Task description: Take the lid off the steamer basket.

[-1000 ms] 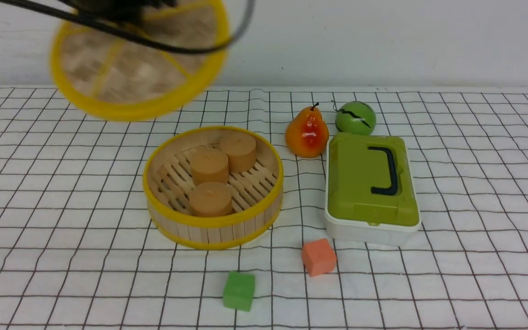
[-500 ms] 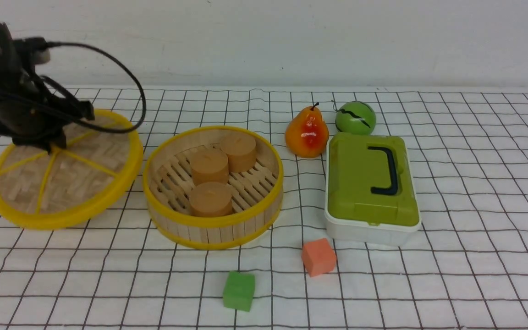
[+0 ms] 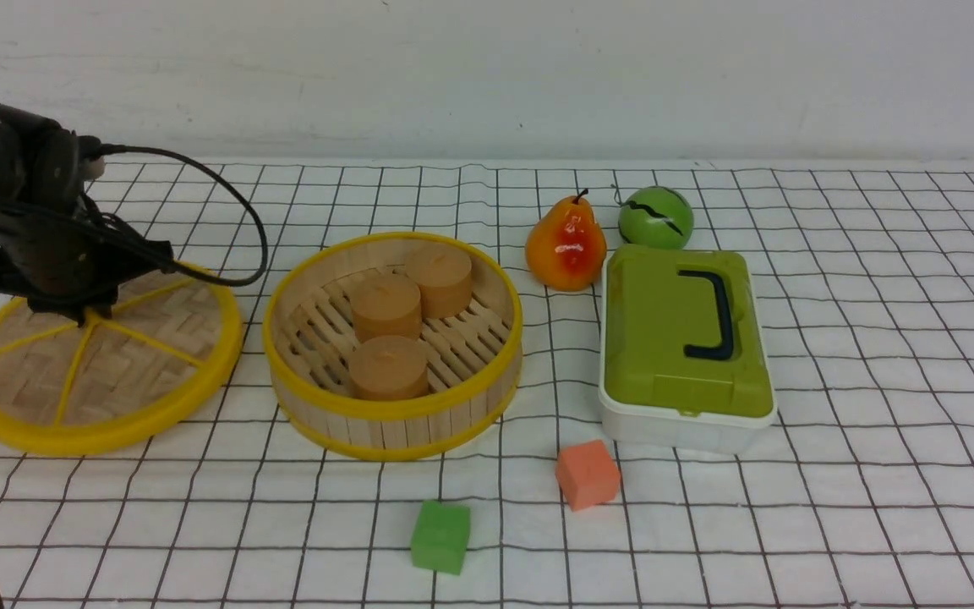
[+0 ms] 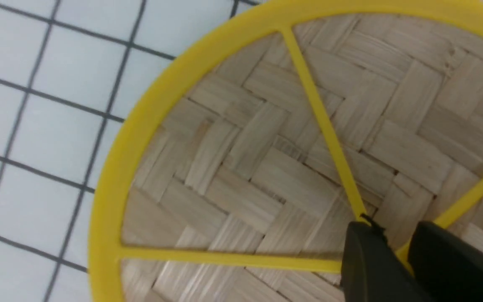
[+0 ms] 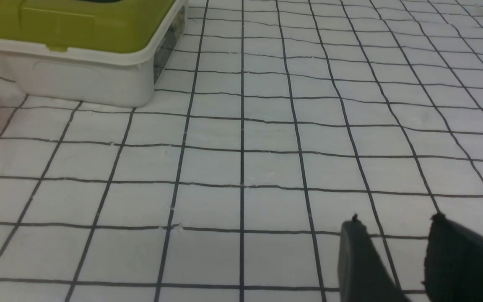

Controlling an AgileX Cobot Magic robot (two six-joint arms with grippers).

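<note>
The lid [image 3: 128, 372], a woven bamboo disc with a yellow rim and spokes, sits low on the checked cloth to the left of the steamer basket [image 3: 394, 412] and apart from it. My left gripper [image 3: 74, 311] is shut on the lid's yellow centre hub. In the left wrist view the lid [image 4: 258, 167] fills the frame, and the left gripper [image 4: 392, 230] pinches the hub where the spokes meet. The basket stands uncovered with three brown cylinders [image 3: 387, 365] inside. My right gripper [image 5: 394, 221] hangs open over bare cloth, holding nothing.
A pear [image 3: 566, 245] and a green ball [image 3: 656, 217] lie behind a white box with a green lid [image 3: 683, 342], to the right of the basket. An orange cube [image 3: 588, 474] and a green cube [image 3: 440, 536] sit near the front.
My left arm has carried the lid from high at the back left down to the cloth, left of the basket. It sank a little further in the last half second.
</note>
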